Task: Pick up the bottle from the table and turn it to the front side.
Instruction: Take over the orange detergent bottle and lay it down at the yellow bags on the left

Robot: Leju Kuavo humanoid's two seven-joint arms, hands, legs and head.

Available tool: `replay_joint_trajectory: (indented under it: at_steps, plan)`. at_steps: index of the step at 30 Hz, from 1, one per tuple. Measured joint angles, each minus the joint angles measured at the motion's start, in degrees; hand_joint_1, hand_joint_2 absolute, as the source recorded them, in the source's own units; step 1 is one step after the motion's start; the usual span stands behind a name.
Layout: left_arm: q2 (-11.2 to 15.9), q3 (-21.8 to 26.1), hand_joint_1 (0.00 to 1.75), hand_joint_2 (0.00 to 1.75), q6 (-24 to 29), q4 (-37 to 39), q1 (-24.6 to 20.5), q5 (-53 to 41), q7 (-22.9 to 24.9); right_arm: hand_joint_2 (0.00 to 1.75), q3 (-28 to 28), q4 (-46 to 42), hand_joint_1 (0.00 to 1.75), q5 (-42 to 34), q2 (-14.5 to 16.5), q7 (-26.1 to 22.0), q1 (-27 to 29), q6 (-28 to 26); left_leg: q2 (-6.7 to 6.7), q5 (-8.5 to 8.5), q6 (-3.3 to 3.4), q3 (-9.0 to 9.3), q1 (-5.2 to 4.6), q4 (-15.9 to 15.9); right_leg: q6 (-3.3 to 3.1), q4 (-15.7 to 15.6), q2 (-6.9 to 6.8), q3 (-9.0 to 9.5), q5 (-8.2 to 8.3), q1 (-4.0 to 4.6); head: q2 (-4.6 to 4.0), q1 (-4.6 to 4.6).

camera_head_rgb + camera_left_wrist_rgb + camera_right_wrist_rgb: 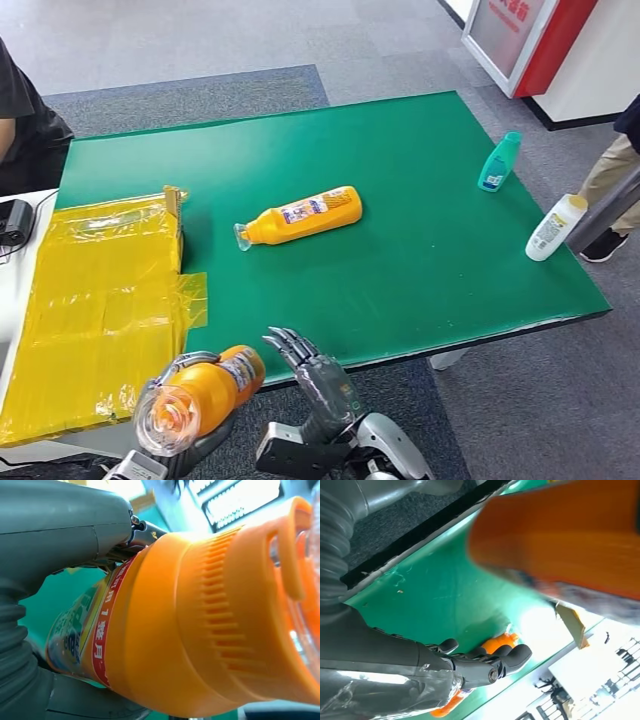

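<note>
Left hand [177,425] grips orange bottle [204,392]; right hand [317,375] released, over green table [423,250] edge; grey floor [226,40].

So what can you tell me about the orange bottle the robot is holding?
The orange plastic bottle is gripped in the robot's left hand, lifted off the green table near its front edge. It is tilted, its clear cap pointing up toward the camera. It has a ribbed shoulder and a printed label with a red band. The right hand is open beside it, not touching.

light: bright, even | glare: overhead lamps, left wrist view | blur: orange bottle [561,535], right wrist view
</note>
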Motion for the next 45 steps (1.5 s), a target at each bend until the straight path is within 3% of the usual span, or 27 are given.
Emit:
replay_joint_trajectory:
  at_steps: [5, 13, 21, 27, 35, 45]
  plan:
    - [-1.08, 3.34, 1.64, 1.75, 3.26, -2.77, 0.49, -6.58, 0.48, 1.75, -0.86, -1.85, 0.0, 0.32, -0.26, 0.85, 1.57, -0.42, 0.0, 0.0, 0.0, 0.0, 0.0, 0.0, 0.0, 0.0, 0.0, 0.0, 0.0, 0.0, 0.0, -0.01]
    - [-2.35, 13.24, 1.58, 1.75, 11.43, -7.25, 0.35, -30.67, 6.9, 1.75, -2.72, -6.29, 0.0, 0.53, -0.94, 1.53, 5.49, -0.66, 0.0, 0.0, -0.01, 0.0, 0.0, 0.0, -0.04, 0.0, 0.0, -0.02, -0.03, 0.0, 0.0, -0.01]
    - [-2.16, 20.48, 1.61, 1.75, 13.11, -8.45, -0.9, -38.91, 11.86, 1.75, -3.68, -9.05, 0.0, -0.75, -1.56, 1.78, 7.61, -0.58, 0.01, 0.0, -0.01, 0.01, 0.0, 0.0, -0.06, 0.0, 0.01, -0.04, -0.02, 0.0, 0.0, 0.01]
    - [-1.01, 26.08, 1.58, 1.75, 12.74, -5.31, -5.09, -43.91, 14.76, 1.75, -3.82, -9.39, 0.0, -3.73, -2.59, 1.25, 8.92, 0.05, 0.0, 0.01, -0.02, 0.01, 0.01, 0.0, -0.07, 0.0, 0.0, -0.04, -0.01, 0.01, 0.0, -0.02]
    - [0.09, 27.47, 1.55, 1.75, 11.36, 2.57, -11.53, -48.53, 17.46, 1.75, -2.69, -8.52, 0.0, -5.97, -3.58, 0.5, 8.41, 1.01, 0.0, 0.05, -0.03, 0.01, 0.0, 0.0, -0.02, 0.0, 0.0, -0.03, 0.07, 0.0, 0.0, 0.01]
    - [0.86, 24.04, 1.52, 1.75, 9.5, 7.12, -15.83, -52.66, 19.74, 1.75, -0.53, -6.73, 0.0, -7.62, -4.92, 0.5, 6.89, 1.31, 0.01, 0.06, -0.03, 0.0, 0.0, 0.0, -0.02, 0.0, 0.01, -0.06, 0.08, 0.0, 0.0, -0.01]
